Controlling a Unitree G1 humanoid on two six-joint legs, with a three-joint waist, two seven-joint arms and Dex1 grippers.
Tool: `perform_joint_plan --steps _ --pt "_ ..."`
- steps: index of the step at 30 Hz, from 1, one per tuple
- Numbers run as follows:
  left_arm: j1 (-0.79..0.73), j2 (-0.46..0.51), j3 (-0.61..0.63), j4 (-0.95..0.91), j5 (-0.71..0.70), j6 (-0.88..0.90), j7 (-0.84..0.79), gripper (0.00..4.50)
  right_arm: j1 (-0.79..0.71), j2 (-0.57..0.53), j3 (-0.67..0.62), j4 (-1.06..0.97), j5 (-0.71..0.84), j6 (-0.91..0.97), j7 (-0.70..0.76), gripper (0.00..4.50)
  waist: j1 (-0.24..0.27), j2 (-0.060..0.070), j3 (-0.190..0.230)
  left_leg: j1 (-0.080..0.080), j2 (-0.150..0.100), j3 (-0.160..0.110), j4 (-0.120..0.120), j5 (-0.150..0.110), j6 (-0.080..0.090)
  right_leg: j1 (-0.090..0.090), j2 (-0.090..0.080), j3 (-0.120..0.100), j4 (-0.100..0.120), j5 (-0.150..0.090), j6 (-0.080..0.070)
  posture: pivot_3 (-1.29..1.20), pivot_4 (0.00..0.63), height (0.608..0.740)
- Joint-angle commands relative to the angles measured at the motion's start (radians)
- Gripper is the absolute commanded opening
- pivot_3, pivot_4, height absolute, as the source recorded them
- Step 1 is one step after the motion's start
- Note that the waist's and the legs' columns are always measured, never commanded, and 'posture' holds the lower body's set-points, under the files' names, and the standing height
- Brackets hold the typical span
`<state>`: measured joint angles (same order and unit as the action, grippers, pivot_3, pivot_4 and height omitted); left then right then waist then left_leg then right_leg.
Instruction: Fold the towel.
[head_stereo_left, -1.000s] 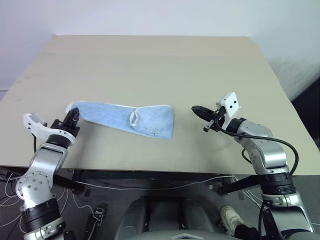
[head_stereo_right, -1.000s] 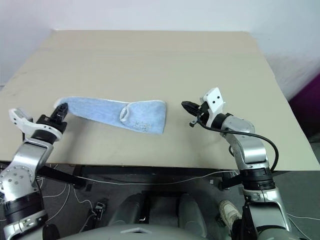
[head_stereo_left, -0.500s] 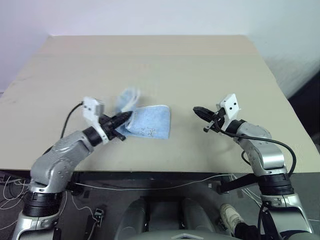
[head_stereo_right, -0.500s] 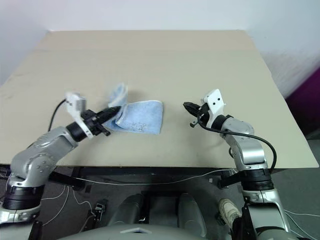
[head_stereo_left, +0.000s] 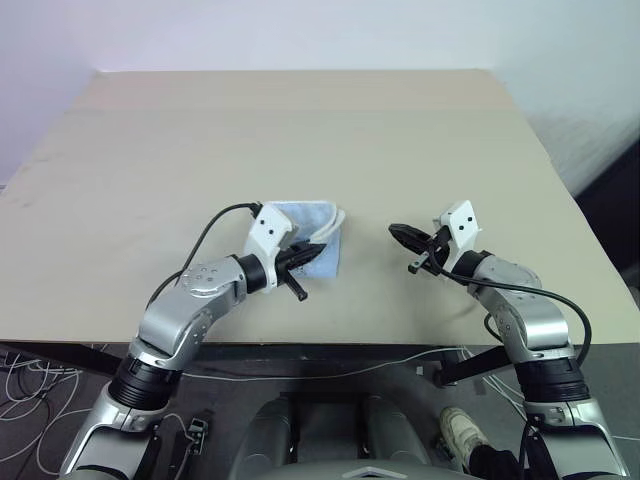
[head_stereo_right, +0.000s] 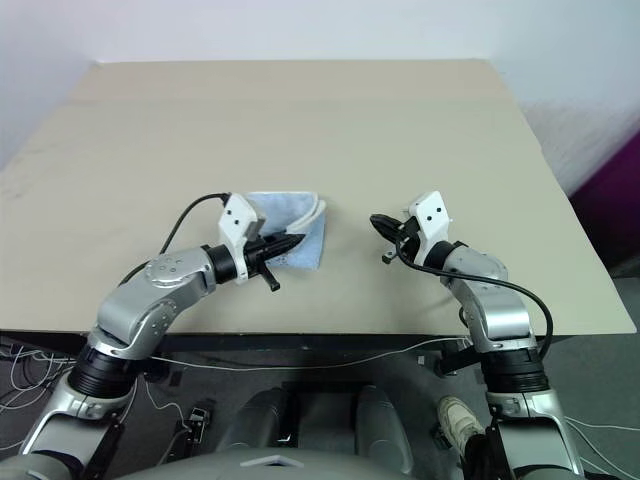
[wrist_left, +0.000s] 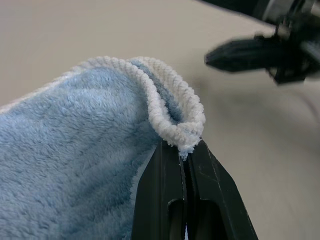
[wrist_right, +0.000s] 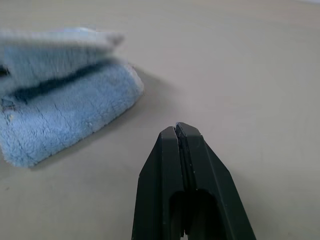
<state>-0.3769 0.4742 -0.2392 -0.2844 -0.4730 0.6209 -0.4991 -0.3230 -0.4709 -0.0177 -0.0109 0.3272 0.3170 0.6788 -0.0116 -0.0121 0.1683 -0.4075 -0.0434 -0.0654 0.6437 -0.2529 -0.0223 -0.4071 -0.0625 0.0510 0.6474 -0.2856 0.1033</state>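
Pinching the whitish piped edge (wrist_left: 172, 117) of the towel (head_stereo_left: 315, 240) between its two black fingers, the left gripper (head_stereo_left: 318, 247) is clenched tight on that hem, which loops up just past its fingertips in the left wrist view. Holding the cloth by its border and not by the pile looks deliberate: the piping gives a firm ridge to grip, and it lets the carried end be laid squarely over the rest. Directly beneath and behind the fingertips, the light blue terry cloth lies doubled on itself in a compact stack, the upper layer raised a little above the lower one, with a dark gap between them in the right wrist view. The fold therefore seems nearly laid but not yet released.

Beyond the left fingertips, across a strip of bare table (head_stereo_left: 300, 130), the right gripper (head_stereo_left: 396, 232) hovers with its jaws pressed together on nothing, pointing back toward the towel's near edge. It stays apart from the cloth, probably kept clear so the fold can land, and close enough to press or steady the stack afterward.
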Motion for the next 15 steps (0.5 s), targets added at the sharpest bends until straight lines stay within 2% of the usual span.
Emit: perform_joint_plan --steps 1,7,10,15 --pt "-0.025 -0.008 -0.022 -0.001 0.052 -0.001 -0.016 0.02 -0.008 0.000 -0.022 -0.050 0.005 -0.011 -0.007 0.00 0.000 0.000 0.000 0.000 0.000 0.000 0.000 0.000 0.000 0.000 0.000 0.000 0.000 0.000 0.000 0.00 0.150 0.740" --pt "-0.025 -0.027 -0.014 0.013 0.075 0.015 -0.045 0.02 -0.020 0.002 -0.019 -0.040 0.003 -0.012 -0.010 0.00 0.000 0.000 0.000 0.000 0.000 0.000 0.000 0.000 0.000 0.000 0.000 0.000 0.000 0.000 0.000 0.00 0.150 0.740" --pt "-0.013 -0.045 0.040 -0.015 0.013 0.041 -0.070 0.60 -0.026 0.006 -0.013 -0.035 0.000 -0.014 -0.010 0.00 0.000 0.000 0.000 0.000 0.000 0.000 0.000 0.000 0.000 0.000 0.000 0.000 0.000 0.000 0.000 0.00 0.150 0.740" --pt "0.018 -0.045 0.110 -0.074 -0.064 0.080 -0.105 2.28 -0.035 0.011 -0.009 -0.032 -0.002 -0.015 -0.009 0.00 -0.001 0.000 0.000 0.000 0.000 0.000 0.000 0.000 0.000 0.000 0.000 0.000 0.000 0.000 0.000 0.00 0.150 0.740"
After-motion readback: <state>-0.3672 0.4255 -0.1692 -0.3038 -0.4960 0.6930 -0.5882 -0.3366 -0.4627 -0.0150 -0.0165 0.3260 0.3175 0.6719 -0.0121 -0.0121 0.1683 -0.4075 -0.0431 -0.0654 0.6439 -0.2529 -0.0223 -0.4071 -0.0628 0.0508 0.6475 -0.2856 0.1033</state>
